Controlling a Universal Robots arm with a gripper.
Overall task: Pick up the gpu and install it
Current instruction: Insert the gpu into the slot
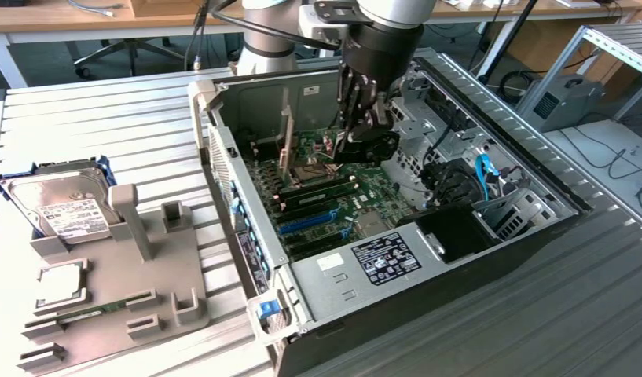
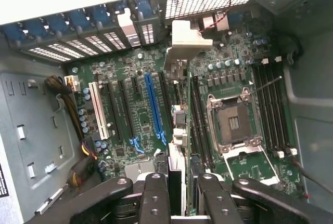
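Exterior view: black robot gripper [image 1: 361, 145] inside open grey desktop computer case [image 1: 530, 236], above green motherboard [image 1: 332, 208]. Fingers clenched on thin green gpu card with silver bracket [image 2: 177, 146], held edge-on over motherboard between expansion slots and one empty silver CPU socket [image 2: 232, 122]. One blue slot [image 2: 152, 107], one white slot [image 2: 97, 110]. Black label [image 1: 387, 259], text unreadable. One silver hard drive [image 1: 60, 206] on grey fixture [image 1: 111, 290], white label illegible.
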